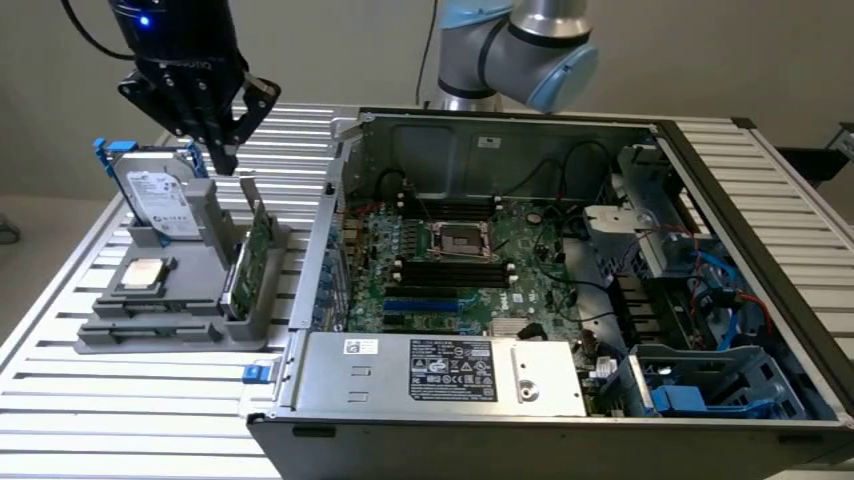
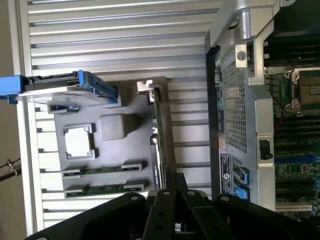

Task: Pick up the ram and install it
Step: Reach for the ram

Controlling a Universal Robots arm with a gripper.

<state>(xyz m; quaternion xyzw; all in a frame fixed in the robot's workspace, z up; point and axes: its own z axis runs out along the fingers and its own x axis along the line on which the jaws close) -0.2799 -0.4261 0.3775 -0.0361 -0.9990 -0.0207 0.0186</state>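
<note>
The claw (image 1: 226,162), fingers pressed together and empty, hangs over the gray holder (image 2: 131,100); below it the ram (image 2: 107,189) stands on edge in a slot, long axis parallel to the bench (image 2: 125,30) slats, one end toward the open computer case (image 1: 494,150), pale wall (image 1: 334,50) behind

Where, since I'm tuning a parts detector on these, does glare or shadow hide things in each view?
Exterior view: soft, even light, the motherboard evenly lit, the gripper a dark shape with little surface detail. Wrist view: glare whitens the case's metal corner and the table slats; the ram lies in flatter, dimmer light.
</note>
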